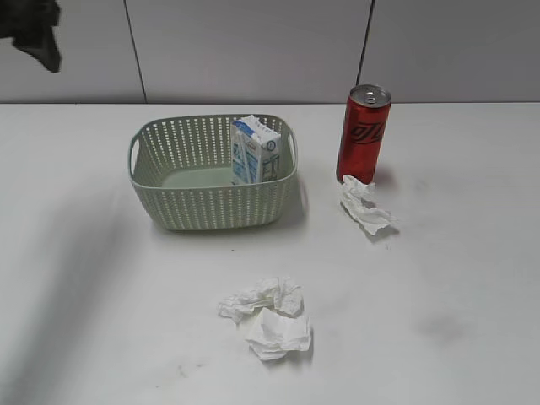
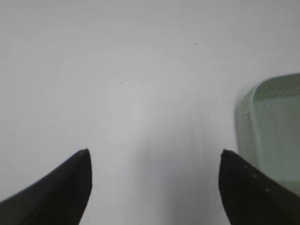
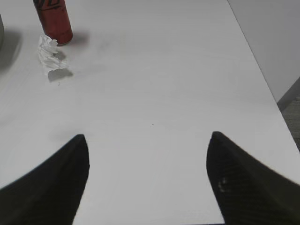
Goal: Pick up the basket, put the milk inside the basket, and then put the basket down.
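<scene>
The pale sage-green basket (image 1: pixel 211 207) stands on the white table left of centre in the exterior view. The white and blue milk carton (image 1: pixel 256 150) stands upright inside it at the right end. A corner of the basket (image 2: pixel 269 126) shows at the right edge of the left wrist view. My left gripper (image 2: pixel 154 154) is open and empty above bare table left of the basket; part of its arm (image 1: pixel 34 34) shows at the top left of the exterior view. My right gripper (image 3: pixel 147 137) is open and empty over bare table; it is out of the exterior view.
A red soda can (image 1: pixel 363 133) stands right of the basket, with a crumpled tissue (image 1: pixel 364 205) in front of it; both show in the right wrist view, the can (image 3: pixel 54 21) and the tissue (image 3: pixel 49 56). More crumpled tissue (image 1: pixel 266 319) lies at the front centre. The table's right edge (image 3: pixel 262 70) shows.
</scene>
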{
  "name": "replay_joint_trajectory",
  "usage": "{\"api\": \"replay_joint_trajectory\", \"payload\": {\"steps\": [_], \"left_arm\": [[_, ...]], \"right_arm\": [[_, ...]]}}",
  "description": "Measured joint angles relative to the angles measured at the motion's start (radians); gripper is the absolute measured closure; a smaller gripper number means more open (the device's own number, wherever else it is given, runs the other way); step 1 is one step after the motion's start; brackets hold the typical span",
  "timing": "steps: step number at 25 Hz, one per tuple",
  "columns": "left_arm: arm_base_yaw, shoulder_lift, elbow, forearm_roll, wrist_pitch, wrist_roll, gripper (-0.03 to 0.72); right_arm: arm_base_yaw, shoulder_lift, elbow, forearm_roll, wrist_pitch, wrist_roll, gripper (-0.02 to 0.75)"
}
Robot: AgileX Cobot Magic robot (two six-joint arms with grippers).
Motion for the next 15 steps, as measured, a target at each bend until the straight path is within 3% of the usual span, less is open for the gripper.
{"api": "replay_joint_trajectory", "payload": {"steps": [6, 15], "left_arm": [[0.024, -0.177, 0.087, 0.157, 0.083, 0.045, 0.057], [0.024, -0.588, 0.532, 0.011, 0.109, 0.105, 0.096]], "right_arm": [[0.000, 0.000, 0.000, 0.045, 0.000, 0.018, 0.147], [0.000, 0.000, 0.000, 0.050, -0.001, 0.018, 0.147]]}}
